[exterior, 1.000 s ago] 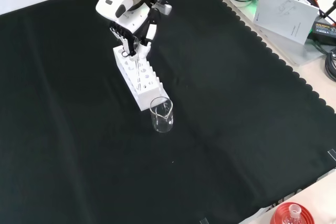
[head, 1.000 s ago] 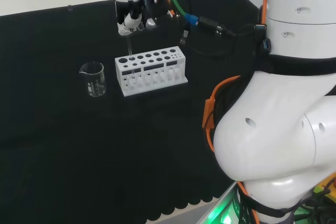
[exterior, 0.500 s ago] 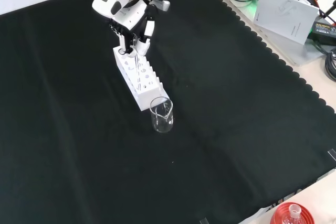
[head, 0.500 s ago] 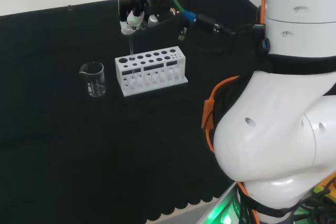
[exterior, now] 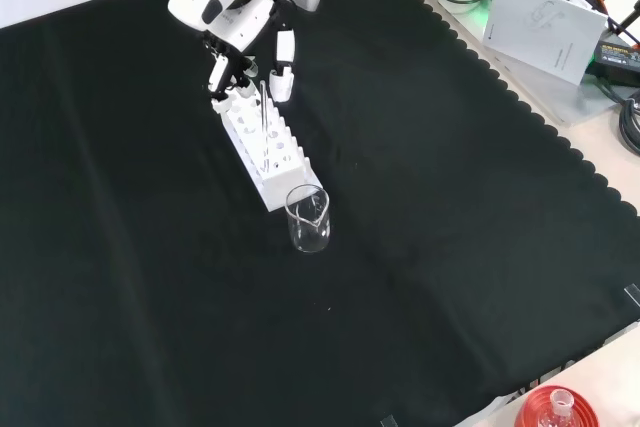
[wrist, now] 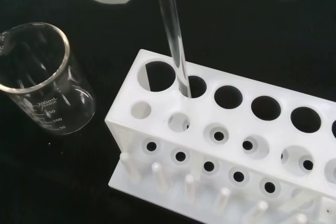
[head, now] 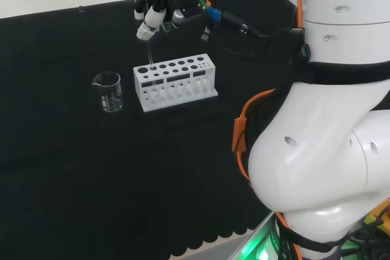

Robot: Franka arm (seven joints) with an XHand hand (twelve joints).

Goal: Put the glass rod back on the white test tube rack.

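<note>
On black cloth point(exterior: 450, 207), white rack point(exterior: 262, 147), beaker point(exterior: 309, 219)

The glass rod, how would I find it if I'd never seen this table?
Find the white test tube rack on the black cloth, beside the empty glass beaker. The glass rod stands in a hole near the rack's beaker end, below the hand. It is the one thin clear stick poking up.
</note>
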